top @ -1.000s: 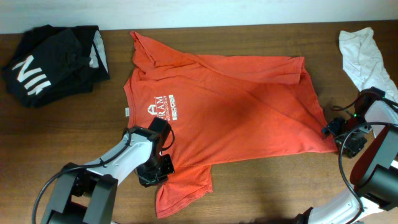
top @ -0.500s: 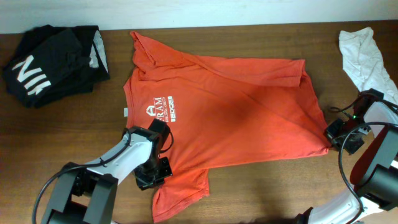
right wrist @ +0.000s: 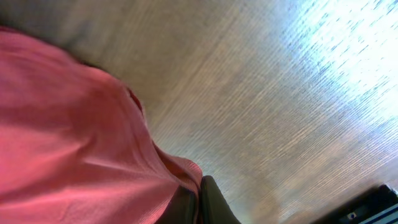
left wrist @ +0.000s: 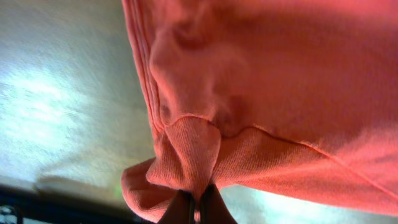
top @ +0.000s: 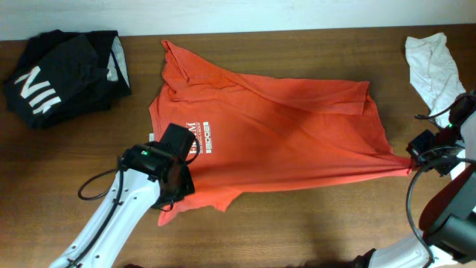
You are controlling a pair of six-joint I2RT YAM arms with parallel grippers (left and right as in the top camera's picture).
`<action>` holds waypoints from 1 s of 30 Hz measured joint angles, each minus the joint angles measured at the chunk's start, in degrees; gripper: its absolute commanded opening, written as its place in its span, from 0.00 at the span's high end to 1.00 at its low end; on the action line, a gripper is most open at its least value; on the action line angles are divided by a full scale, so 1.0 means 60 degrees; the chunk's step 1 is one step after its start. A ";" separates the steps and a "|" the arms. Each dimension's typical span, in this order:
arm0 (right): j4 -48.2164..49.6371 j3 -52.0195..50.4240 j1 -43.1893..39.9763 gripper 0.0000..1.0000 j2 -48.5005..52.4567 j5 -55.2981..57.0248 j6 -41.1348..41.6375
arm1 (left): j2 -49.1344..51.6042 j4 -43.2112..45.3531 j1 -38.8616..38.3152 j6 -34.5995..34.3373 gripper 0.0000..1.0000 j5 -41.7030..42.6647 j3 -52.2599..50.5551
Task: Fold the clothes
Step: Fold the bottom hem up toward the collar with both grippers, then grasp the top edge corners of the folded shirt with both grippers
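Observation:
A red-orange T-shirt (top: 282, 141) with white chest print lies across the middle of the wooden table, one of the clothes. My left gripper (top: 178, 195) is shut on its lower left sleeve edge, and the pinched cloth (left wrist: 186, 155) bunches right above my left gripper (left wrist: 198, 208) in the left wrist view. My right gripper (top: 413, 165) is shut on the shirt's right corner, pulled to a taut point. In the right wrist view my right gripper (right wrist: 198, 208) has the red hem (right wrist: 180, 168) pinched between its dark jaws. A black white-lettered garment (top: 63, 74) lies at the back left, a white one (top: 435, 63) at the back right.
The brown table (top: 312, 223) runs bare along the front below the shirt. The black pile sits close to the shirt's left shoulder. The white cloth lies just behind my right arm.
My right gripper shut on the shirt's right corner and lifted it. The left gripper lifted its held sleeve edge up and leftward, so the lower left flap is drawn in.

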 measured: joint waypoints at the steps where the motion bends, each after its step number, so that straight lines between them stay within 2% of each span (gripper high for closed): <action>1: 0.0076 0.0015 0.0069 0.96 -0.0102 -0.0066 0.0004 | 0.0000 0.0277 0.0102 -0.0004 0.99 -0.0215 0.0026; 6: 0.1242 0.0091 0.0594 0.96 -0.0211 -0.0929 -0.0069 | 0.0025 0.2204 0.0936 0.0040 0.99 -0.0976 0.0066; 10: 0.2244 0.0091 0.1304 0.96 -0.0211 -0.1122 -0.0080 | 0.0328 0.3821 0.1417 0.0579 0.99 -0.1224 0.0084; 14: 0.3257 0.0091 0.2000 0.96 -0.0211 -0.0867 -0.0106 | 0.0973 0.4626 0.1468 0.0903 0.99 -0.1381 0.0087; 22: 0.4998 0.0091 0.2124 0.96 -0.0215 -0.0386 -0.0109 | 0.2586 0.6557 0.1468 0.1086 0.99 -0.1537 0.0087; 27: 0.5453 0.0091 0.2186 0.96 -0.0073 -0.0299 -0.0106 | 0.3264 0.7402 0.1468 0.1089 0.99 -0.1625 0.0087; 28: 0.5672 0.0091 0.2215 0.92 0.0160 -0.0277 -0.0109 | 0.3337 0.7643 0.1468 0.1086 0.94 -0.1657 0.0087; 29: 0.5748 0.0091 0.2222 0.79 0.0302 -0.0277 -0.0109 | 0.3395 0.7828 0.1468 0.1086 0.76 -0.1701 0.0087; 30: 0.5861 0.0091 0.2244 0.56 0.0412 -0.0270 -0.0102 | 0.3457 0.8080 0.1468 0.1086 0.57 -0.1741 0.0087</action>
